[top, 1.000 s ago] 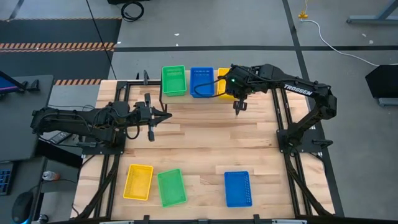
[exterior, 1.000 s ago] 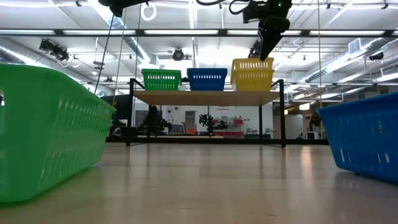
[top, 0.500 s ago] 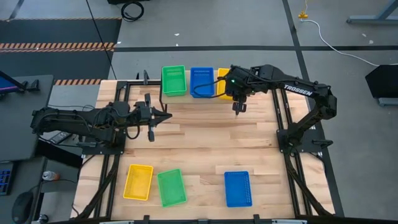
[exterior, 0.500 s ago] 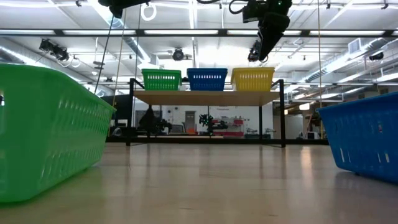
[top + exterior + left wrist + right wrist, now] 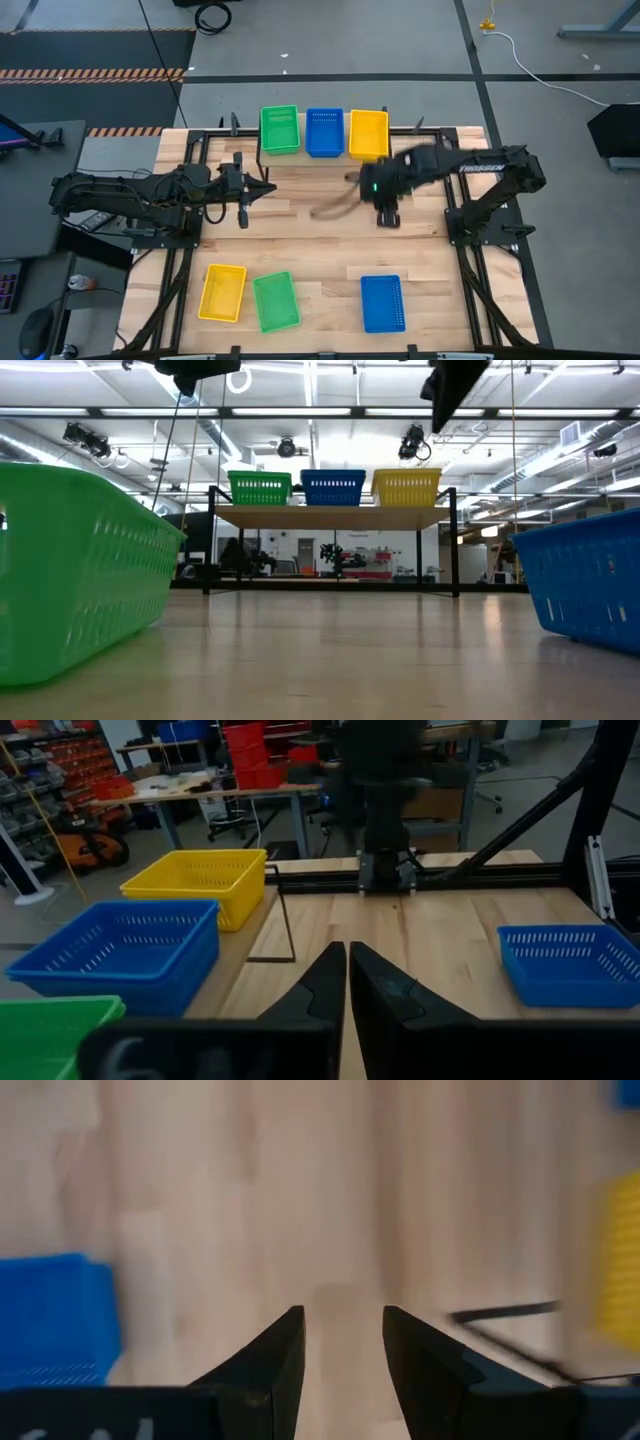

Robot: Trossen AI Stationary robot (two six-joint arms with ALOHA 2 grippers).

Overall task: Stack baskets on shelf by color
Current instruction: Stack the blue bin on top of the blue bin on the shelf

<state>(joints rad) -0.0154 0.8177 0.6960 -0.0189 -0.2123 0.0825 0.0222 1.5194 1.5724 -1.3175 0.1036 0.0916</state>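
Left arm: dark, held high along the left side of the slatted wooden desk [image 5: 330, 245]. Left end effector [image 5: 243, 200] hovers over bare boards, its two dark fingers [image 5: 325, 982] pressed together with nothing between them.

Low light-wood shelf on thin black legs [image 5: 332, 516], at the far edge of the desk. Contents, left to right:
- green perforated plastic basket [image 5: 280, 130], on the shelf's left end;
- blue perforated plastic basket [image 5: 324, 132], in the middle, just beside the green one;
- yellow perforated plastic basket [image 5: 368, 134], on the right end, just beside the blue one.
In the low view the three stand in one level row on the board.

Near edge of the desk, left to right:
- second yellow basket [image 5: 222, 292], flat on the boards;
- second green basket [image 5: 275, 301], just beside it and turned slightly askew;
- second blue basket [image 5: 382, 302], well apart to the right.

Right arm: dark, reaching in from the desk's right side, blurred in the high view. Right end effector [image 5: 387, 215] sits over bare boards in front of the shelf, apart from it. Its fingers [image 5: 272, 1358] stand parted with a clear gap and hold nothing.
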